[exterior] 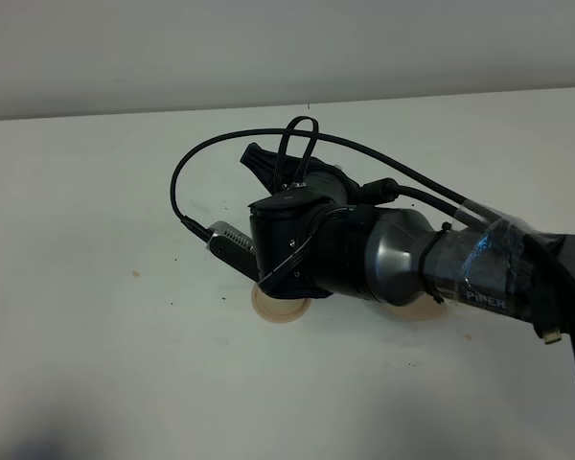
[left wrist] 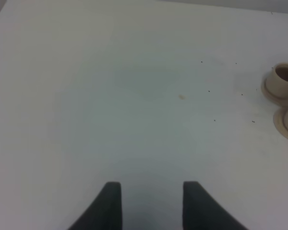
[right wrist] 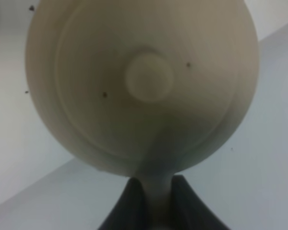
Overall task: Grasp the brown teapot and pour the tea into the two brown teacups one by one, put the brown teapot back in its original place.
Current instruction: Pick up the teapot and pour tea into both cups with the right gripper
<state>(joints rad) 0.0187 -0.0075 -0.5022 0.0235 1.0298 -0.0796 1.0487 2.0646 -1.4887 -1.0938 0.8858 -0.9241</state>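
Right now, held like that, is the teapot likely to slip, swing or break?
The brown teapot looks like smooth ceramic, so probably stiff, fragile and slippery. The right gripper pinches only its thin handle, so the round body may swing. Its knobbed lid might slide when tilted.

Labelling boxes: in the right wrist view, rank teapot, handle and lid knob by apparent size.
1. The teapot, by far.
2. The handle and knob: too alike to rank; the handle is nearer the camera.
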